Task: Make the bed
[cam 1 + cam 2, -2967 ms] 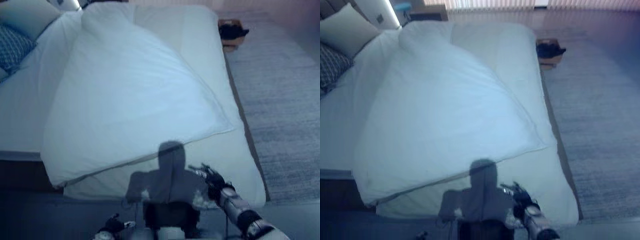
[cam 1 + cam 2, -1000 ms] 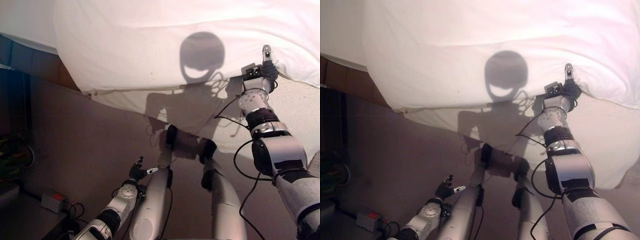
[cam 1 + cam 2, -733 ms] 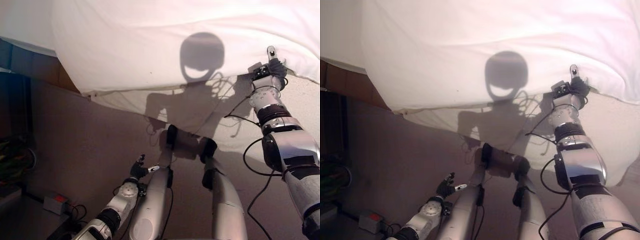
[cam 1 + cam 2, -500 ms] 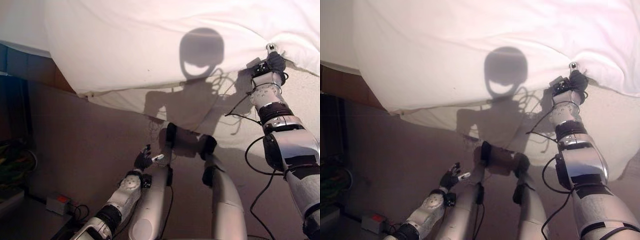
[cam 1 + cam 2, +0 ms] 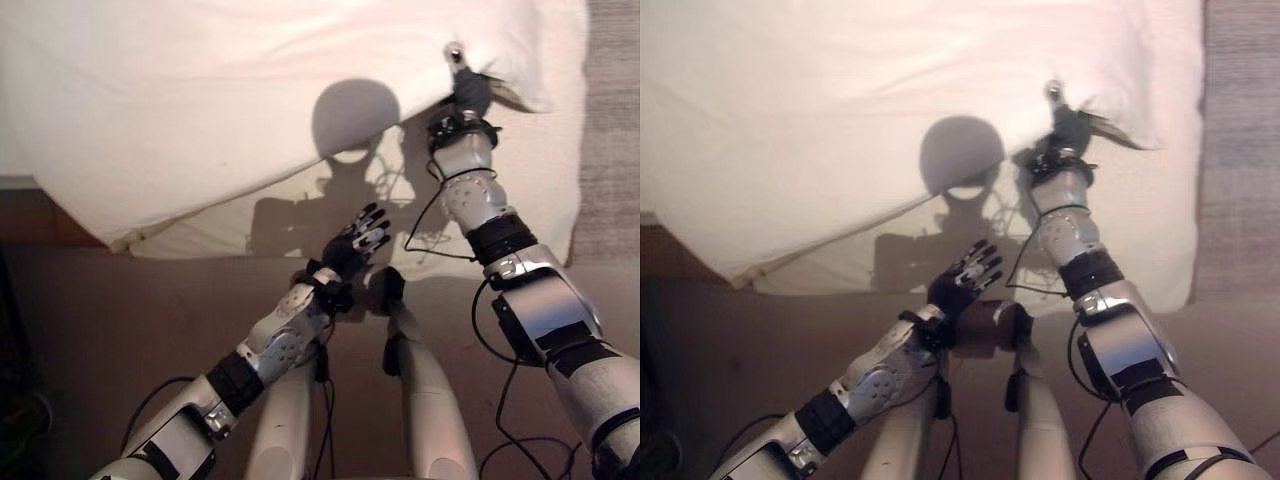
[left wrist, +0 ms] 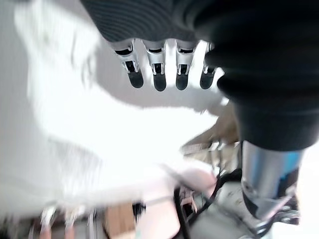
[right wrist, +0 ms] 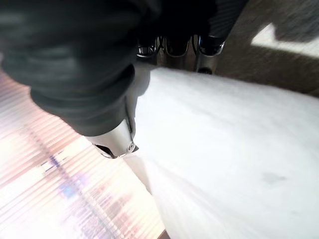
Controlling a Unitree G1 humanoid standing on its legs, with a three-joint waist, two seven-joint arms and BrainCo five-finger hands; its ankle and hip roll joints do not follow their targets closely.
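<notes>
A white duvet [image 5: 200, 100] lies skewed across the bed, its lower edge running diagonally over the sheet-covered mattress [image 5: 545, 190]. My right hand [image 5: 468, 92] reaches far forward to that edge near the duvet's right corner and is shut on it. In the right wrist view the fingers [image 7: 202, 50] go behind the duvet [image 7: 239, 149] and the thumb [image 7: 118, 142] lies against it. The edge is lifted a little, with a dark gap under it. My left hand [image 5: 352, 248] is held up open before the foot of the bed, its fingers [image 6: 158, 72] straight and spread, touching nothing.
The mattress's foot end hangs over brown floor [image 5: 90, 310]. A grey carpet [image 5: 612, 110] runs along the bed's right side. A dark wooden bed frame [image 5: 25, 215] shows at the left under the duvet's overhanging corner.
The camera has shifted. My left hand rose from down by the floor to the bed's foot. My right hand went further along the duvet's edge and closed on it.
</notes>
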